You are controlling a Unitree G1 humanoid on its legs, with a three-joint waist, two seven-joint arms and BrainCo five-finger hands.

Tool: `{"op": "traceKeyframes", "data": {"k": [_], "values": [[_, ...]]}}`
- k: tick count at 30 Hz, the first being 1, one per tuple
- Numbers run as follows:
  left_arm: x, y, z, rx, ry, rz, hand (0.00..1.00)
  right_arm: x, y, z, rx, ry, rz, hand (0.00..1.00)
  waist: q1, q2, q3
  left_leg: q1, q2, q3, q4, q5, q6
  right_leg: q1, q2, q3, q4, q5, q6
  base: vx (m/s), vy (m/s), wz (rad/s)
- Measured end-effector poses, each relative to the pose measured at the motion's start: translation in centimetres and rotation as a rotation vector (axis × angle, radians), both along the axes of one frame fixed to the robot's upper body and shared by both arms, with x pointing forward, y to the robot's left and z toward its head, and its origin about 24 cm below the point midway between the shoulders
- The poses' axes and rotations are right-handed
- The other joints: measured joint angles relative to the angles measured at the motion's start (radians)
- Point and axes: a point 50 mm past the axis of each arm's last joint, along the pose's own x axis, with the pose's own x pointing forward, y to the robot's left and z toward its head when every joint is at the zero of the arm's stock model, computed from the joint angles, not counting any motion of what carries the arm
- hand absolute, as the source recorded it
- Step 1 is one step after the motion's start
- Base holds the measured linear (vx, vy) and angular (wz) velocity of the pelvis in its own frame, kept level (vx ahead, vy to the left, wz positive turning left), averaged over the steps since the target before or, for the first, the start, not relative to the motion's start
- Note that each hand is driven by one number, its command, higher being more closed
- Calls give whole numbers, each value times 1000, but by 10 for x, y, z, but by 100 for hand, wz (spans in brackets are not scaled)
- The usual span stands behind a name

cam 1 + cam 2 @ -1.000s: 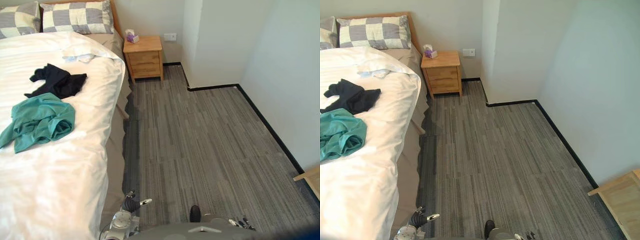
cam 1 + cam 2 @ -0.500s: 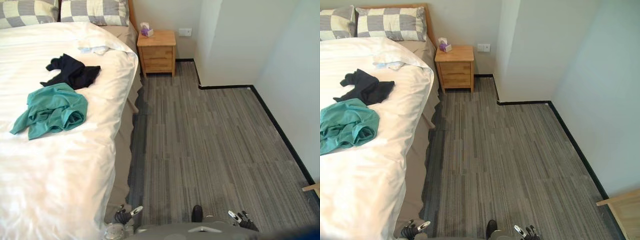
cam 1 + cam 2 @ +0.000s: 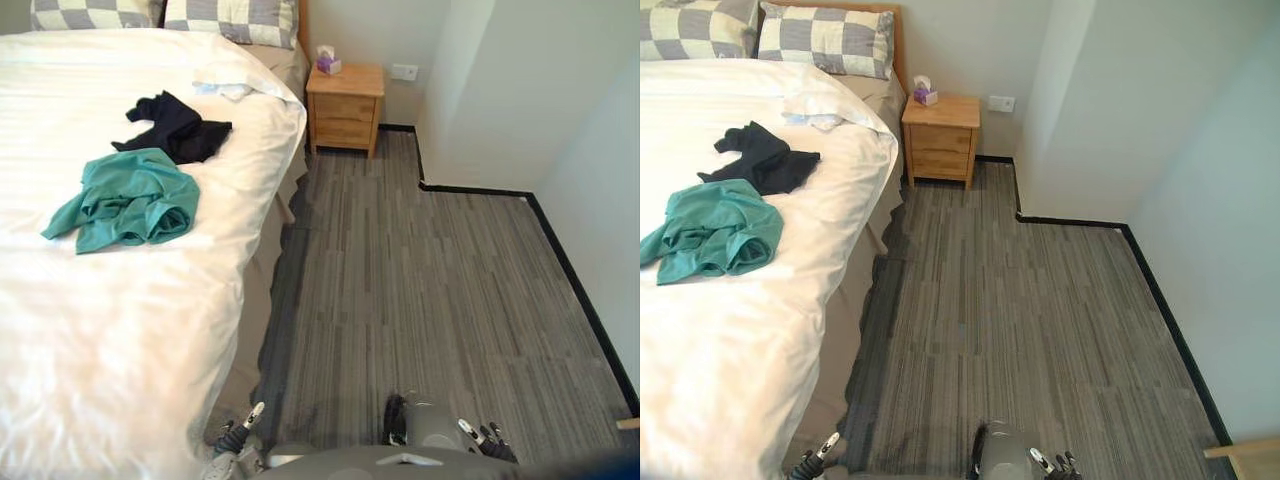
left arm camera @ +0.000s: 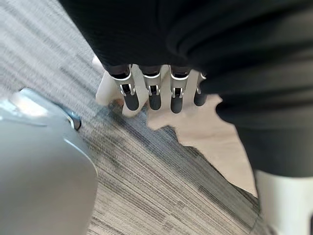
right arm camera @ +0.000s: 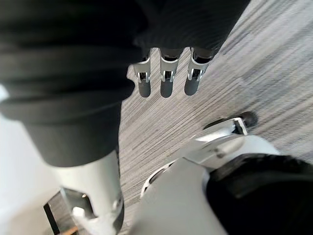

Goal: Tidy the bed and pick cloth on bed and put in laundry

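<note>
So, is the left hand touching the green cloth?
Apart. The left eye view shows the left hand low by the bed's side, with bare white duvet between it and the green cloth.

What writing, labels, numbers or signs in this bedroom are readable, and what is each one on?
No text here can be read.
The tissue box on the nightstand carries purple print, too small to make out.
The green cloth, the black cloth, the pillows and the wall socket show no lettering.
</note>
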Motion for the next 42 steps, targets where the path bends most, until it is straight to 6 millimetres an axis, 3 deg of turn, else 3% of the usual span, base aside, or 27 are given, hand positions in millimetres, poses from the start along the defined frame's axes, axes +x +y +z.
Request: {"op": "traceKeyframes", "data": {"k": [2,3,4,7,8,10,12,13,14,15,16,19,21,23,24,25,26,27,29,31,33,35,36,37,39,41,42], "values": [[-5,-14,-3,-40,10,-10,0,-9,-11,0,-24,37,5,0,-12,43,-56,-46,43,-4,130,7,-12,-9,29,-45,45,-100,0,487,-255,28],[3,-21,-1,-56,-22,-32,0,-10,-16,1,-35,44,2,0,-12,64,-61,-153,63,3,363,71,0,-1,40,-56,63,-140,-12,546,-249,7],[5,-23,-1,-63,-42,-52,0,-10,-18,2,-45,49,12,0,-8,74,-61,-239,89,-4,554,197,-39,41,61,-56,52,-170,-24,531,-250,0],[13,-16,5,-2,-95,-110,0,-2,-18,2,-65,58,84,0,-4,74,-51,-432,154,2,960,243,-41,212,130,-57,-56,-204,-45,502,-205,-14],[17,-15,7,12,-116,-124,0,-1,-17,2,-65,59,99,0,-2,67,-48,-471,149,6,978,243,-39,249,136,-58,-88,-205,-46,552,-143,-9],[32,-15,14,41,-197,-189,0,5,-13,2,-59,45,135,0,17,40,-36,-588,119,68,863,229,-16,357,135,-59,-203,-194,-45,508,-64,-12],[39,-11,19,69,-234,-228,0,17,-8,3,-50,15,157,0,23,9,-18,-618,70,169,583,225,-14,441,111,-52,-279,-183,-39,481,39,-23],[41,-10,20,76,-243,-232,0,29,-5,5,-49,-16,166,0,24,-5,-9,-612,35,252,347,254,3,490,90,-42,-310,-179,-28,591,89,-41],[43,-11,21,78,-253,-230,0,34,-2,5,-50,-33,172,0,30,-10,-7,-603,6,307,122,352,28,523,75,-20,-328,-183,-1,603,104,-53],[45,-11,22,77,-261,-227,0,37,0,6,-46,-42,177,0,43,-11,-6,-596,-2,317,51,442,53,542,68,-5,-336,-186,20,603,156,-81],[47,-13,22,72,-268,-231,0,40,5,5,-31,-51,185,0,66,-33,-8,-560,-24,338,16,534,109,576,50,36,-360,-184,45,747,230,-51],[57,-8,26,93,-283,-260,0,47,34,4,36,-78,214,0,64,-63,-21,-564,-22,378,129,434,139,617,22,93,-400,-69,59,615,220,-23],[52,-5,22,97,-250,-257,0,42,31,2,35,-51,195,0,65,-66,-22,-553,-24,384,198,390,162,640,14,102,-389,7,58,559,226,-6],[49,-1,21,102,-218,-295,0,32,22,-2,23,0,150,0,63,-67,-24,-494,-56,369,188,329,146,600,-15,100,-228,63,105,438,190,9],[45,-2,18,101,-195,-319,0,24,15,-4,18,31,114,0,55,-65,-26,-431,-88,340,124,254,131,515,-44,97,-14,124,124,373,152,28],[46,1,18,112,-191,-341,0,23,12,-5,10,43,93,0,40,-78,-18,-392,-118,334,108,237,140,431,-82,111,185,185,126,437,115,34],[46,4,18,122,-183,-357,0,22,9,-5,1,51,94,0,34,-88,-7,-347,-131,332,90,227,138,346,-108,117,373,170,119,395,63,22],[43,6,17,131,-159,-375,0,19,3,-4,-17,62,97,0,18,-75,3,-275,-129,330,59,216,133,238,-107,110,526,120,88,460,46,5],[34,9,13,120,-112,-377,0,15,-1,-4,-34,64,104,0,2,-60,9,-169,-120,321,-14,210,123,114,-78,87,570,65,83,380,16,14],[36,7,12,106,-98,-376,0,7,4,-5,-23,69,80,0,-18,-58,10,-82,-96,283,-60,182,99,12,-46,20,432,27,77,411,-69,49],[38,0,11,84,-97,-379,0,-5,8,-6,-7,88,43,0,-21,-56,11,-22,-61,237,-76,153,62,-6,-35,-82,98,31,64,519,-184,74],[40,-10,10,62,-108,-377,0,-8,9,-6,-2,90,38,0,-20,-56,11,16,-39,208,-82,125,27,-7,-19,-103,-185,83,51,610,-264,75],[41,-14,9,49,-112,-366,0,-9,8,-6,-5,87,42,0,-25,-36,17,48,-8,186,-86,105,-2,7,6,-99,-219,192,-16,615,-260,61],[38,-19,8,36,-106,-355,0,-6,1,-4,-27,82,56,0,-20,-17,19,69,18,187,-91,112,-4,19,29,-101,-190,171,-56,708,-278,57],[41,-26,8,27,-121,-356,0,3,0,-1,-52,50,76,0,-17,0,29,93,19,185,-86,151,-25,-9,-3,-95,-27,74,-94,553,-207,45],[33,-27,6,34,-96,-332,0,9,-5,1,-80,39,111,0,-29,2,13,82,37,146,28,171,-22,-15,-24,-89,115,-87,-87,433,-218,32],[31,-28,6,36,-93,-324,0,11,-7,2,-90,37,133,0,-28,8,6,55,43,134,98,172,-22,-7,-15,-86,120,-128,-76,641,-303,0]]}}
